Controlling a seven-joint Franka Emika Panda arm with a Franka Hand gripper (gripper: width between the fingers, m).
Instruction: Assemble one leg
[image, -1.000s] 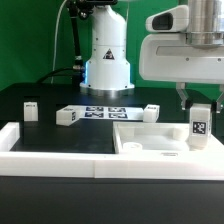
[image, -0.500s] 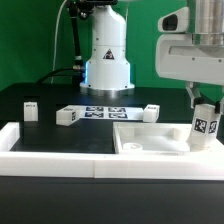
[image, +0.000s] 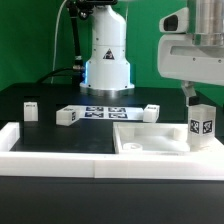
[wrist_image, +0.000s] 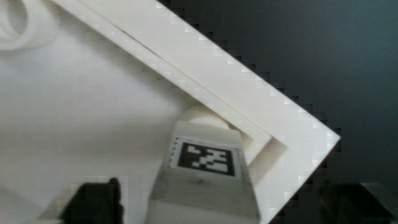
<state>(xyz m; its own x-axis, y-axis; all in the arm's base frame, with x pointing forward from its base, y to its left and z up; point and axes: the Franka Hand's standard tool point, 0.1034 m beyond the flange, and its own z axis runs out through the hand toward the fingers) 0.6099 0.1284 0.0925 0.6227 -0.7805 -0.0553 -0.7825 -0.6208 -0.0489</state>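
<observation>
Now the leg (image: 203, 128): stands upright at the corner of the flat white panel (image: 150, 143), on the exterior view's right, with its tag facing the camera. Whether it is already fixed into the panel, I cannot tell.
Pincer (wrist_image: 228, 204): hangs over the leg with its fingers (wrist_image: 93, 200) wide apart; the leg is between them and, in the wrist view, neither finger touches it.
Handling: the leg looks light and stiff, and its smooth faces are probably a little slippery. It should not break easily, but it may tip over if pushed from one side.
Where to hold: I think on two opposite flat sides, in the upper half, with the pincer square to it.
Count, legs: four; one at the panel, and three others (image: 67, 116) loose on the black tabletop (image: 50, 127).
Count, panel: one.
Count, marker board (image: 106, 111): one.
Count, long white rail (image: 60, 160) in front: one clearly seen.
</observation>
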